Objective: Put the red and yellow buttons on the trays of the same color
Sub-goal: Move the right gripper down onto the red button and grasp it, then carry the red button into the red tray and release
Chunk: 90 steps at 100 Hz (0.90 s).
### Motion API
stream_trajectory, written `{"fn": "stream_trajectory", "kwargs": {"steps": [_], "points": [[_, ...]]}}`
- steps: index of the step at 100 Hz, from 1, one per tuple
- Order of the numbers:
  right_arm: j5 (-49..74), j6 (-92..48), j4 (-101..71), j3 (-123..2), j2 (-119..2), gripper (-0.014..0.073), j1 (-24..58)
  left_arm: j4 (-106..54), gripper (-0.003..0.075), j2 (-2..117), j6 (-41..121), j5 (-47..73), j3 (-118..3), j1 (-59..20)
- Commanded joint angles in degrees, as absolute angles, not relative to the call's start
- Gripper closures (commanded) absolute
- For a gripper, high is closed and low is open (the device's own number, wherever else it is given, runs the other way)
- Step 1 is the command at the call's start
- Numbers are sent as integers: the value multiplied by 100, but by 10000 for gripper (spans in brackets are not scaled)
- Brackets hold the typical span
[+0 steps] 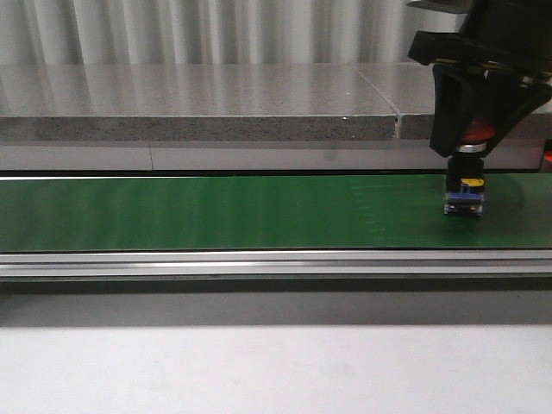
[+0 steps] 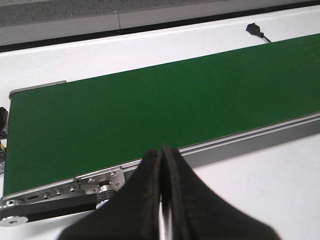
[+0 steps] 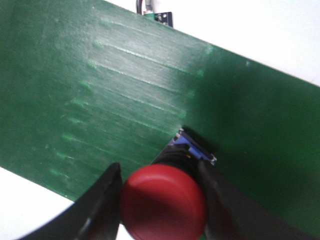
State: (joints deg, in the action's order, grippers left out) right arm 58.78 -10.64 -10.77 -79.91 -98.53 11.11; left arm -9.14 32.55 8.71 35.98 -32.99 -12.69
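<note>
Red mushroom-cap push button (image 1: 470, 164) with blue-and-yellow block base: standing upright on the green conveyor belt (image 1: 216, 211), near its right end. Right gripper (image 1: 473, 138): black fingers (image 3: 95, 205) astride the red cap, pinching it from both sides. Left gripper (image 2: 162, 200): fingers pressed together, holding nothing, above the belt's near rail.
</note>
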Motion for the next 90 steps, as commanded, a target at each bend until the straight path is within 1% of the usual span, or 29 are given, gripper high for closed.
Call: {"fn": "stream_trajectory", "kwargs": {"steps": [1, 13, 25, 40, 63, 77, 90], "points": [[5763, -1150, -1088, -8187, -9596, 441, 1118, -1032, 741, 3256, 858, 3236, -3455, -1299], [5703, -1054, -1088, -8187, -9434, 442, 1019, -1032, 741, 3256, 858, 3236, -3455, -1299], [5683, -815, -1088, -8187, -9173, 442, 688, -1032, 741, 3256, 858, 3236, -3455, -1299], [5662, -640, -1088, -8181, -8927, 442, -60, -1032, 741, 3256, 858, 3236, -3455, -1299], [5683, -363, -1088, -8181, -8877, 442, -1332, -1032, 741, 3256, 858, 3236, -3455, -1299], [5543, -149, -1088, -8181, -8877, 442, -1925, -1032, 741, 3256, 858, 3236, -3455, -1299], [5340, 126, -1088, -8170, -8896, 442, -2307, -1032, 741, 3256, 858, 3236, -3455, -1299]]}}
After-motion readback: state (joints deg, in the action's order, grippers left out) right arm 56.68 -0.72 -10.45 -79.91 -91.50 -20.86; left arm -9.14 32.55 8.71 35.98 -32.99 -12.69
